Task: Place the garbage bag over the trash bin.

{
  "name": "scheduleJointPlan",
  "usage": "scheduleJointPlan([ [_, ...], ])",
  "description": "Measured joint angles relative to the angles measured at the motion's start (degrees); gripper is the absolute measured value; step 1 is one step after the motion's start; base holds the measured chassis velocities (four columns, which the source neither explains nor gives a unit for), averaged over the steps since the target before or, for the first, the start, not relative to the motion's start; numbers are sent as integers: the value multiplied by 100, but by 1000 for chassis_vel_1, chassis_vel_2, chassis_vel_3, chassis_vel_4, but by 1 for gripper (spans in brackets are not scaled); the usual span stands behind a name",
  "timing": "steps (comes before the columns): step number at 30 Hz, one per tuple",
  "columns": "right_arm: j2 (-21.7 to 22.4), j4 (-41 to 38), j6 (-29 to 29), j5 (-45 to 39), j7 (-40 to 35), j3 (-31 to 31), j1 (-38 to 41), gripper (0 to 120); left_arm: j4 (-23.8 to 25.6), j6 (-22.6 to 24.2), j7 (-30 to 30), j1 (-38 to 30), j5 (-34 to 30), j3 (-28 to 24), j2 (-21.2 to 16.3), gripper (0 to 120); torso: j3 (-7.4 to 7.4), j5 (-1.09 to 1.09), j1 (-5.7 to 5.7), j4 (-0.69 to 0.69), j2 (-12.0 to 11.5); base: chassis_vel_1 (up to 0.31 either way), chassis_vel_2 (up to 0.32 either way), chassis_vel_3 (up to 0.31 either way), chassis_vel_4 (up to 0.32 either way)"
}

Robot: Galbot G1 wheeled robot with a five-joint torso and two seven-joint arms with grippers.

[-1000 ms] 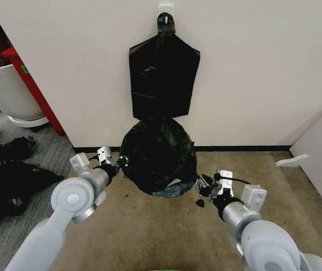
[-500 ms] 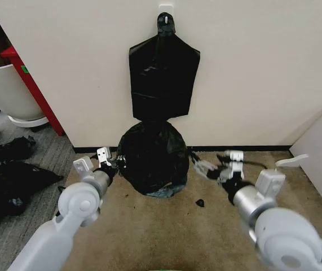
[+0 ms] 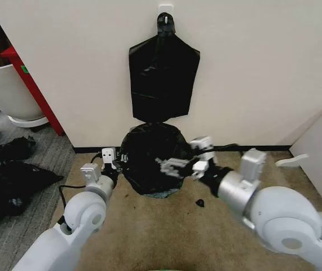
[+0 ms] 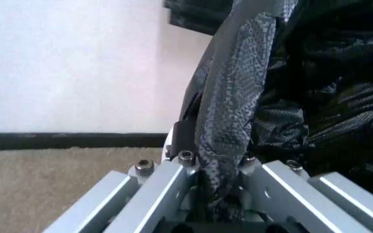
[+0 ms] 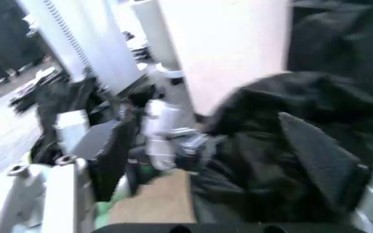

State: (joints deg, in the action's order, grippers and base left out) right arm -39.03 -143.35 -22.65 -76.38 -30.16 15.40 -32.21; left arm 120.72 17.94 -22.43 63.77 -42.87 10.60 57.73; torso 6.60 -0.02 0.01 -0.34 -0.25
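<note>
Bag draped over bin by the wall, both grippers at it.

Left gripper (image 3: 115,164) clamped on garbage bag (image 3: 149,169) edge; right gripper (image 3: 177,166) spread open above. Risk: thin film tearing or slipping off the hidden trash bin.

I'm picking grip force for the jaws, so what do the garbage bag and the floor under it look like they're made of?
The garbage bag looks like thin black plastic film, glossy: it wrinkles and catches highlights, and in the left wrist view a bunched fold of it sits between the left gripper's jaws. The floor looks like short-pile tan carpet, matte and grainy.
</note>
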Motion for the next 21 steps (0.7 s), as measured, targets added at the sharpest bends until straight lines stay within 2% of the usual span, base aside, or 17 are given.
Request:
scheduleJointPlan([
  [2,-94,1,1,-41,-118,218,157,73,2,-6,11,-5,48,-33,1,1,0,2,0,0,0,0,0,0,0],
  [4,-417,39,11,-208,-692,714,573,65,33,-11,33,-9,192,-108,16,1,0,2,0,-1,0,0,0,0,0],
  [6,-853,167,-106,-516,-1772,1219,1039,55,76,-39,92,37,378,-136,24,1,0,2,0,-1,0,0,0,0,0],
  [7,-853,167,-106,-516,-1772,1219,1039,55,76,-39,92,37,378,-136,24,1,0,2,0,-1,0,0,0,0,0],
  [9,-1281,311,-177,-877,-2758,1509,1377,47,96,-59,120,108,487,-136,27,1,0,2,0,1,0,0,0,0,0],
  [12,-1719,691,-244,-771,-3551,1868,1620,34,129,-90,140,196,576,-133,30,1,0,1,0,1,0,0,0,0,0],
  [13,-1719,691,-244,-771,-3551,1868,1620,34,129,-90,140,196,576,-133,30,1,0,1,0,1,0,0,0,0,0],
  [18,-2120,1169,-317,-544,-4257,2184,1723,14,147,-119,157,238,674,-89,35,1,0,1,0,0,0,0,0,0,0],
  [20,-2120,1169,-317,-544,-4257,2184,1723,14,147,-119,157,238,674,-89,35,1,0,1,0,0,0,0,0,0,0],
  [21,-2245,1358,-330,-438,-4447,2296,1760,7,157,-126,157,254,712,-62,44,1,0,1,0,0,0,0,0,0,0],
])
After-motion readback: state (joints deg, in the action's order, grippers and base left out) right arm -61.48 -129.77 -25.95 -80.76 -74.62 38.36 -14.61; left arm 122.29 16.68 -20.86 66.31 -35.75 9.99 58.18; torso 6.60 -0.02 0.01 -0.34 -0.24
